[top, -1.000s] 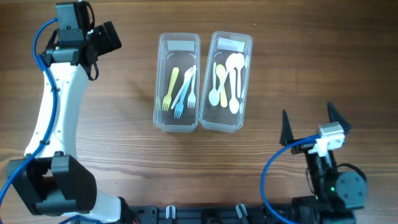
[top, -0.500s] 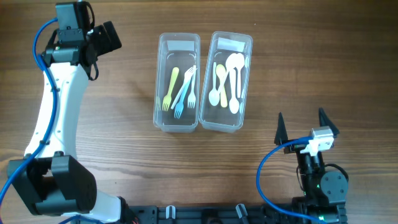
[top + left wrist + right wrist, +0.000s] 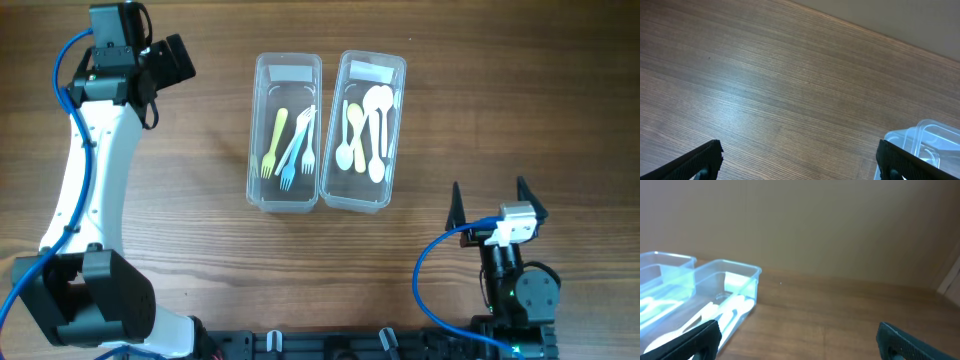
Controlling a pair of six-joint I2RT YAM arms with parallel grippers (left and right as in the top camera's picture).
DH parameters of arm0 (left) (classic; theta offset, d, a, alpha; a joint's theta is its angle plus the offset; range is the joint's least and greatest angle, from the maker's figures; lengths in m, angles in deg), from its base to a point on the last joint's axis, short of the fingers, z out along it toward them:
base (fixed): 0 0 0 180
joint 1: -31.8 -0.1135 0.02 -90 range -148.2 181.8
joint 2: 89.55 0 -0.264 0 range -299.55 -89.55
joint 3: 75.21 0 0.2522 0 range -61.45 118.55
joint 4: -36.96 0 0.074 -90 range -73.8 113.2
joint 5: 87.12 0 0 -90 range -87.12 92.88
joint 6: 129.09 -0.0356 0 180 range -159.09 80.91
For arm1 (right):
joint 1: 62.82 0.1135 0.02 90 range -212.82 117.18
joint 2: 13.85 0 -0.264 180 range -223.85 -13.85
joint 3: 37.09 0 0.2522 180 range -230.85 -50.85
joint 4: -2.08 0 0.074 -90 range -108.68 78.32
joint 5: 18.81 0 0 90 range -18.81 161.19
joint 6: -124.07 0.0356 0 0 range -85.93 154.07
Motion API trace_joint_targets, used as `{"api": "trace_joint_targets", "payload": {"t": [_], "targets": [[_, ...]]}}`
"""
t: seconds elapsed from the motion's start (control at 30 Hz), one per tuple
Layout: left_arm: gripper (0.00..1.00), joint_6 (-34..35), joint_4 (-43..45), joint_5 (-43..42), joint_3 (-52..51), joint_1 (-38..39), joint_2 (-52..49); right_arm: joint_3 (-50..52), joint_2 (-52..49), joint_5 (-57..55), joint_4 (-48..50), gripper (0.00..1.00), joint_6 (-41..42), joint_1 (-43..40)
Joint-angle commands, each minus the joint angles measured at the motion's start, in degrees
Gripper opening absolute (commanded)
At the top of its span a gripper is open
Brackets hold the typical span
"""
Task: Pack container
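Two clear plastic containers stand side by side at the table's middle. The left container holds a yellow fork, a blue fork and two white forks. The right container holds several yellow and white spoons; it also shows in the right wrist view. My left gripper is open and empty at the far left, well away from the containers; a container corner shows in its view. My right gripper is open and empty at the front right.
The wooden table top runs under everything. The left arm's white link stretches along the left side. A blue cable loops by the right arm's base at the front edge.
The right arm has drawn back toward the front edge and settled, shifting slightly left then steadying. The left arm and the containers have not moved.
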State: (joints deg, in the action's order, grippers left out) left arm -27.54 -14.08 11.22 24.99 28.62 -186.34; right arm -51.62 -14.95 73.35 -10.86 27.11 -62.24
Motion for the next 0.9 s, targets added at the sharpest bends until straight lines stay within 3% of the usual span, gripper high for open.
{"api": "trace_joint_targets", "payload": {"t": [0.0, 0.87], "targets": [[1.00, 0.9, 0.2, 0.3, 0.8, -0.2, 0.8, 0.5, 0.6, 0.9, -0.7, 1.00, -0.5, -0.2], [1.00, 0.9, 0.2, 0.3, 0.8, -0.2, 0.8, 0.5, -0.1, 0.9, -0.7, 1.00, -0.5, -0.2]]}}
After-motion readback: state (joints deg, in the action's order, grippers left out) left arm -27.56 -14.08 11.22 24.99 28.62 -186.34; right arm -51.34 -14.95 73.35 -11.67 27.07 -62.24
